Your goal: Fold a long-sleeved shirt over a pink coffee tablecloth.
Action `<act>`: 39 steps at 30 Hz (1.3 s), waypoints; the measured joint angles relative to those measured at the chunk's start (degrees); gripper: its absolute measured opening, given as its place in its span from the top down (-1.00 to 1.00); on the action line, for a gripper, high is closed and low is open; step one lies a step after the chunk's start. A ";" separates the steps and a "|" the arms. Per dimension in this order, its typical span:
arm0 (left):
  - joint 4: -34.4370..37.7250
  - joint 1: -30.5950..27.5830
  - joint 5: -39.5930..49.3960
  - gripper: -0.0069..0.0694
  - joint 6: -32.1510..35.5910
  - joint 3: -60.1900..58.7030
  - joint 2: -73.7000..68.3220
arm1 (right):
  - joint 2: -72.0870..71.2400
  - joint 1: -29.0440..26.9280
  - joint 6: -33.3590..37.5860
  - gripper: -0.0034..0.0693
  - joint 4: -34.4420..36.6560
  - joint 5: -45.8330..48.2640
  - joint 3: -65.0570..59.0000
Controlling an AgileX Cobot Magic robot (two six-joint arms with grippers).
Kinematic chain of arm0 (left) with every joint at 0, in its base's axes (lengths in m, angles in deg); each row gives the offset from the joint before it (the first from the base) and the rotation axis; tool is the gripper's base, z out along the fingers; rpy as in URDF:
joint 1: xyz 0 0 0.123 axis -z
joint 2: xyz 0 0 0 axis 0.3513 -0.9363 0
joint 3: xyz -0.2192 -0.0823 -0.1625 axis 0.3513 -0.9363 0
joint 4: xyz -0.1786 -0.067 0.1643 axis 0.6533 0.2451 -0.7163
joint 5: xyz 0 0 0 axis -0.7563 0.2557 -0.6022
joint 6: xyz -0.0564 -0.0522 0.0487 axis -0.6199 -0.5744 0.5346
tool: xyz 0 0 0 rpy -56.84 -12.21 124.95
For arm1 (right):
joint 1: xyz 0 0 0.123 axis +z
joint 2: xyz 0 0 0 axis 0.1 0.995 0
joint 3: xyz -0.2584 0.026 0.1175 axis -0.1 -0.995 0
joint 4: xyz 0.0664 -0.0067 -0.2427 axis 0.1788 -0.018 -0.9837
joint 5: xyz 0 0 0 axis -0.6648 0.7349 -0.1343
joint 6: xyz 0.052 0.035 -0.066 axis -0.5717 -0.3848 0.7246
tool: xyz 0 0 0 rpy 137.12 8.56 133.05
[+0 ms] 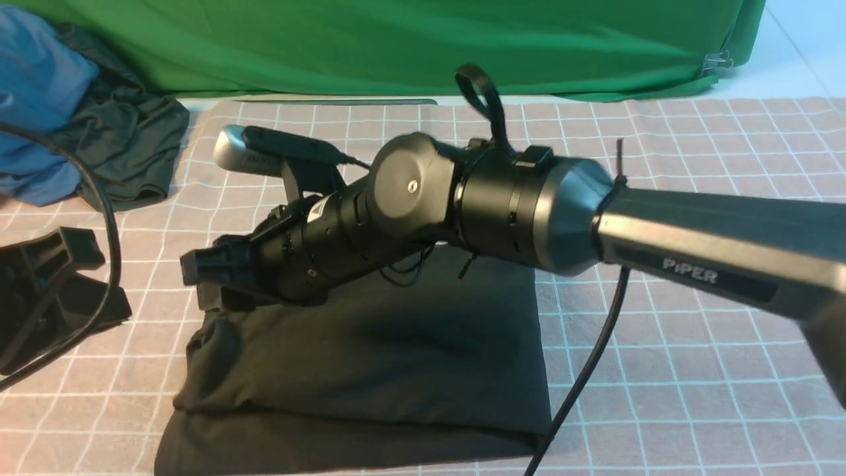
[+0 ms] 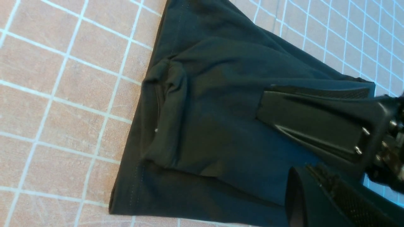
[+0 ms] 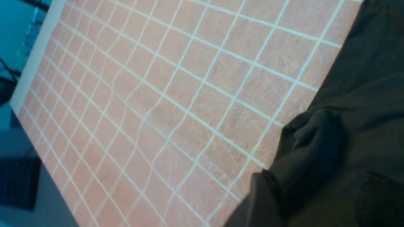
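The black shirt [image 1: 370, 370] is lying folded on the pink checked tablecloth [image 1: 694, 357] near the table's front edge. The right gripper [image 1: 205, 277] is hovering over its left end; its fingers are open. The left gripper's [image 2: 303, 151] fingers are sitting together

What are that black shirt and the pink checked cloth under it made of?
The shirt looks like soft matte knit, probably cotton: it shows no shine, limp folds and stitched hems. The pink cloth looks like thin woven fabric, slightly slubby, with fine wrinkles; the fibre can't be told.
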 joint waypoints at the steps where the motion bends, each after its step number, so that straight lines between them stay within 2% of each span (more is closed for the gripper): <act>1: 0.00 0.00 0.00 0.78 0.00 0.00 0.00 | -0.60 -1.01 2.69 -0.27 -0.63 3.38 0.35; 4: 0.00 0.00 0.00 0.78 0.00 0.00 0.00 | -2.16 -3.11 5.18 -0.17 -2.96 10.11 1.56; 8: 2.92 0.00 -0.02 0.78 0.00 0.00 -0.28 | -6.75 -9.09 6.80 0.50 -10.99 23.80 4.83; 11: 8.44 0.32 -0.12 0.78 1.06 0.00 -2.08 | -11.19 -12.91 6.92 0.77 -16.87 29.20 5.77; 15: 11.63 4.24 -1.94 0.78 2.39 0.00 -6.53 | -16.13 -16.85 6.99 0.79 -20.77 33.52 6.09; 17: 10.81 9.86 -5.56 0.78 1.86 0.00 -11.28 | -18.89 -18.42 7.16 0.80 -23.18 36.34 6.09; 20: 6.36 16.77 -11.59 0.78 -2.08 0.00 -17.86 | -20.72 -18.85 8.12 0.80 -24.39 38.70 6.09; 24: -0.41 21.56 -15.62 0.78 -8.05 0.00 -26.38 | -21.29 -18.85 8.80 0.80 -24.63 40.30 6.09; 31: -12.42 22.54 -14.46 0.78 -15.98 -0.80 -34.31 | -21.29 -18.85 9.99 0.80 -24.83 40.73 6.09; 39: -16.04 22.79 -10.55 0.78 -20.27 -5.18 -34.09 | -21.29 -18.85 10.93 0.80 -24.94 40.63 6.09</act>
